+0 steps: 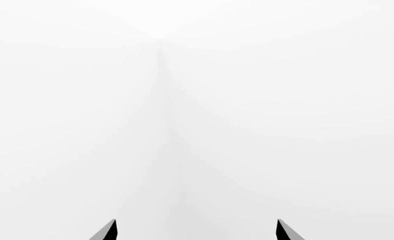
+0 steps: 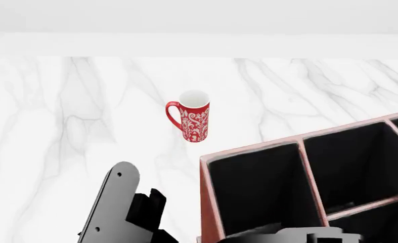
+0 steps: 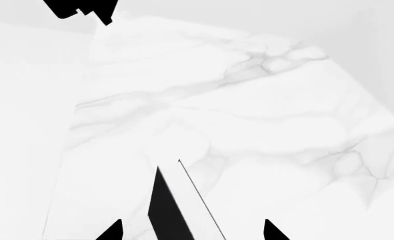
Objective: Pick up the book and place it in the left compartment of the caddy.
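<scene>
the thick black hardcover book with white page edges (image 3: 173, 210) shows only in the right wrist view, a dark wedge with a pale edge between the right hand (image 3: 193, 231) fingertips; they stand apart either side, contact unclear. in the head view the book is not visible. the left hand (image 1: 197, 231) is spread wide on nothing, facing blank white. the reddish-brown caddy with black lining (image 2: 209, 202) sits beside the red patterned mug (image 2: 193, 117) on the white marble tabletop (image 2: 63, 126). the book looks stiff, fairly heavy, smooth-covered: best pinched across its thickness near the middle.
</scene>
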